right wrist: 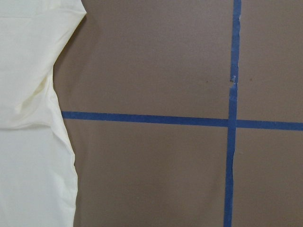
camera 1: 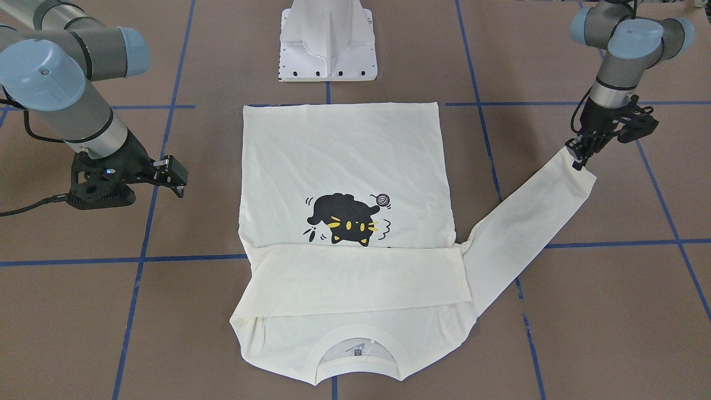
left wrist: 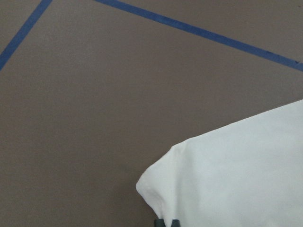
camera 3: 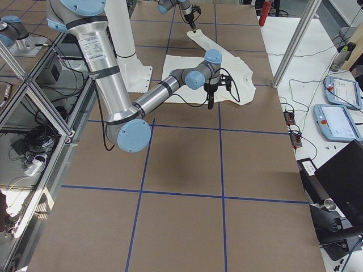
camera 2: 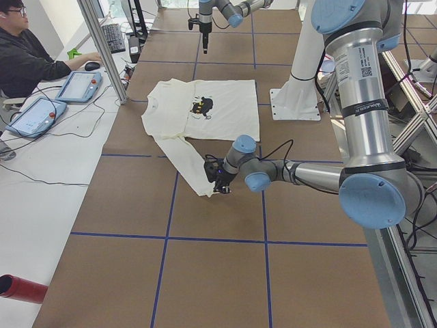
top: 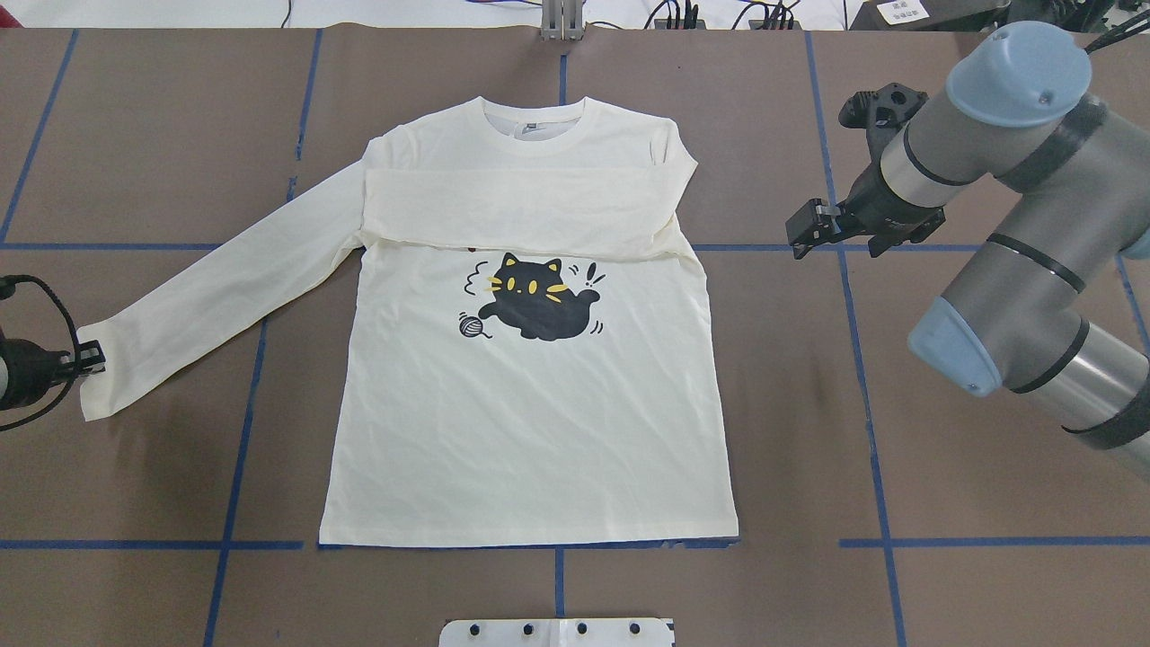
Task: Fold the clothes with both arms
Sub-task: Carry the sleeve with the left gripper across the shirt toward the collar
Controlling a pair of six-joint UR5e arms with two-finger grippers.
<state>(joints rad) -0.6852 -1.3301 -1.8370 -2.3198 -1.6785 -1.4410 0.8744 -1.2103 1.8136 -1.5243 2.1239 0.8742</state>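
One T-shirt (top: 530, 431), two arms (top: 1006, 153), one white pedestal (camera 1: 328, 44), one person (camera 2: 27, 58).

Cream shirt (top: 530, 431) on a brown table (top: 135, 135) gridded with blue tape (top: 117, 545). The print shows a black cat (top: 539, 305) with yellow eyes and whiskers, a grey yarn ball (top: 469, 325) and small black strokes. The left arm (camera 1: 616, 61) and right arm (top: 1006, 180) are grey metal with light-blue caps and black bands. The left gripper (camera 1: 580, 155) and right gripper (top: 800, 229) are black. The pedestal (camera 1: 328, 41) is white. A person (camera 2: 27, 58) wears black, and a cylinder (camera 2: 20, 288) on the white side desk is red.
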